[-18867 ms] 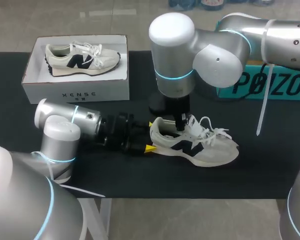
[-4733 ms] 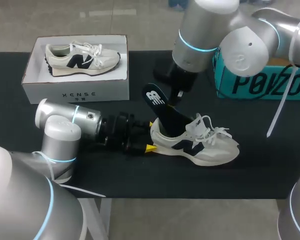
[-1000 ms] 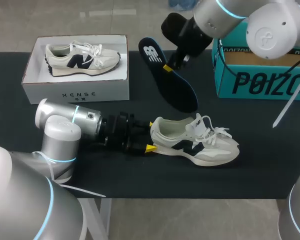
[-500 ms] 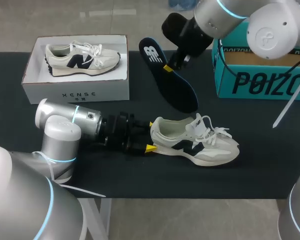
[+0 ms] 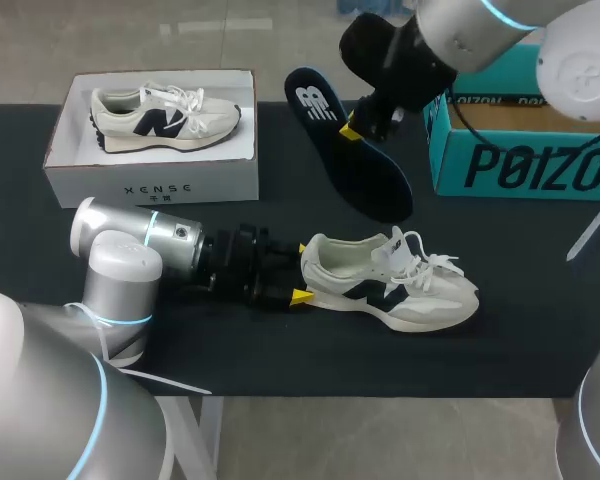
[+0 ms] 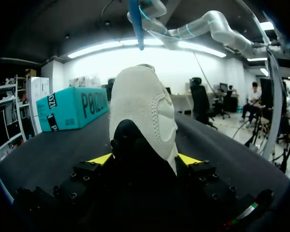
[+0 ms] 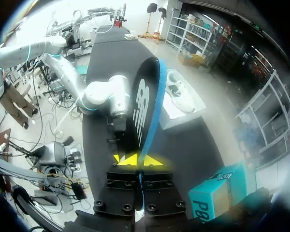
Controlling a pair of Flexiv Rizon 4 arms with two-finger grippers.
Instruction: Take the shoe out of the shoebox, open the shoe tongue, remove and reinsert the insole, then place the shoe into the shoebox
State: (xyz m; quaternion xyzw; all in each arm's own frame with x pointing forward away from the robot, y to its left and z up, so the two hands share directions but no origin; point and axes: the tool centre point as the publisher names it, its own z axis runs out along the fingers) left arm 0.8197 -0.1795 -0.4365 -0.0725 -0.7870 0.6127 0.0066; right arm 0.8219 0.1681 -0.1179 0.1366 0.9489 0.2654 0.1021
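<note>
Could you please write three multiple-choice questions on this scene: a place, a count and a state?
1. Where is the insole? A) in the white shoebox B) in the air, in the right gripper C) inside the teal box
2. How many shoes show? A) one B) three C) two
3. The left gripper is: A) shut on the loose shoe's heel B) open, apart C) holding the insole
Key: 1 B, clamped above the table; 2 C, the boxed shoe plus the loose shoe; 3 A, both yellow tips press the heel.

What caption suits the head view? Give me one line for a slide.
Right gripper holds the insole aloft while left gripper grips the heel of the shoe.
</note>
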